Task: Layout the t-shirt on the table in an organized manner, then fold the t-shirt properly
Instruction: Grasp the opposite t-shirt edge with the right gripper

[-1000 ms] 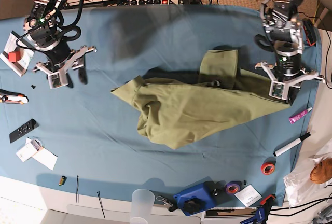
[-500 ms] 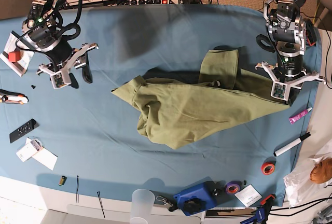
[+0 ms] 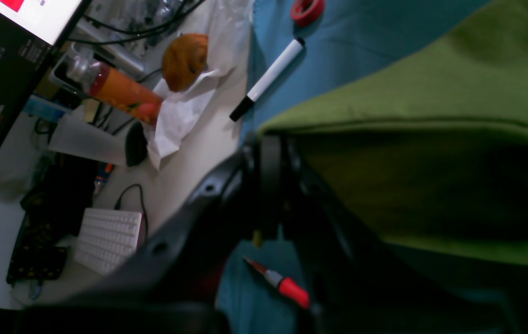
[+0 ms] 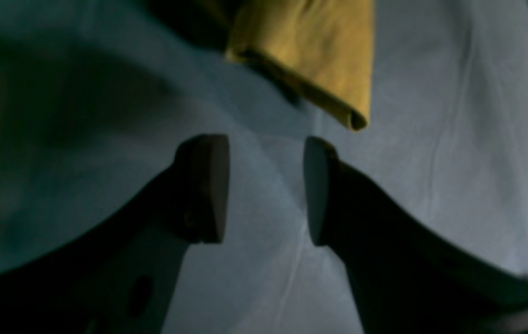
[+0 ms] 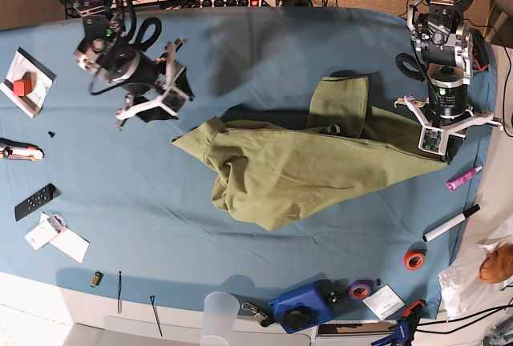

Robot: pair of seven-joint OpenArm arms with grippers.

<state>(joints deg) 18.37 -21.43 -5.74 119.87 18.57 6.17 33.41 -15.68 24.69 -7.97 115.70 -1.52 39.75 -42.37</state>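
The olive-green t-shirt (image 5: 304, 171) lies crumpled in the middle of the blue table (image 5: 240, 50), with one sleeve (image 5: 341, 102) folded upward. Its right corner is stretched out to my left gripper (image 5: 438, 147), which is shut on the cloth. In the left wrist view the dark fingers (image 3: 268, 157) are pressed together at the edge of the t-shirt (image 3: 430, 116). My right gripper (image 5: 180, 86) hovers above the table, up and to the left of the shirt's left tip. The right wrist view shows the right gripper (image 4: 264, 185) open and empty, with a t-shirt fold (image 4: 319, 60) just ahead.
A black-and-white marker (image 5: 451, 223), a pink tube (image 5: 463, 178) and a red tape roll (image 5: 414, 260) lie near the right edge. A blue device (image 5: 300, 306), a purple tape roll (image 5: 360, 288) and a clear cup (image 5: 219, 314) sit at the front edge. A remote (image 5: 35, 201) and cards (image 5: 56, 238) lie on the left.
My right arm has swung from the table's far left toward the shirt's left tip, still open. The left gripper and the shirt have stayed put.
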